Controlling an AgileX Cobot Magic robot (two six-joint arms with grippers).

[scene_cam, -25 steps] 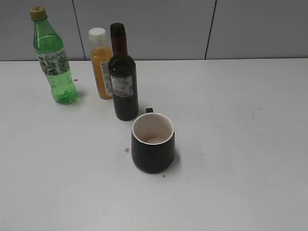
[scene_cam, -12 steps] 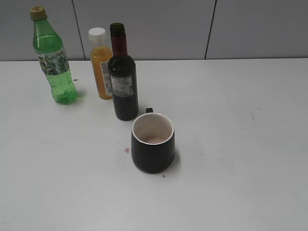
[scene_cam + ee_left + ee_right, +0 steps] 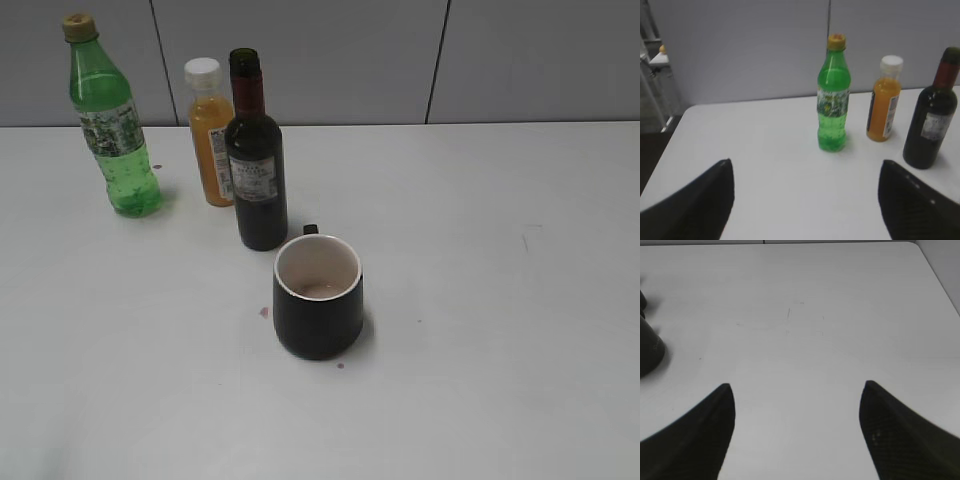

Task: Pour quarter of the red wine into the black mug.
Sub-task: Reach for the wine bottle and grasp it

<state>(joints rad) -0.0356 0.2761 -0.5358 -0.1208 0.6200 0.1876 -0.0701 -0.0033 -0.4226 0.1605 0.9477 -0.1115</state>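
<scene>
While both grippers hang spread wide and empty over the white table (image 3: 500, 300), the wine bottle (image 3: 930, 125) stands well ahead of the left gripper (image 3: 805, 200) toward its right, touching nothing, just behind the black mug (image 3: 318, 297), which the right wrist view cuts off at its left edge.

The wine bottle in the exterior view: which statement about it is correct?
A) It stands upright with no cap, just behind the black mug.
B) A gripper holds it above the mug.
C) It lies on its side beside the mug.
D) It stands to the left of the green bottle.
A: the wine bottle stands upright, mouth open, just behind the black mug, with no gripper near it.
</scene>
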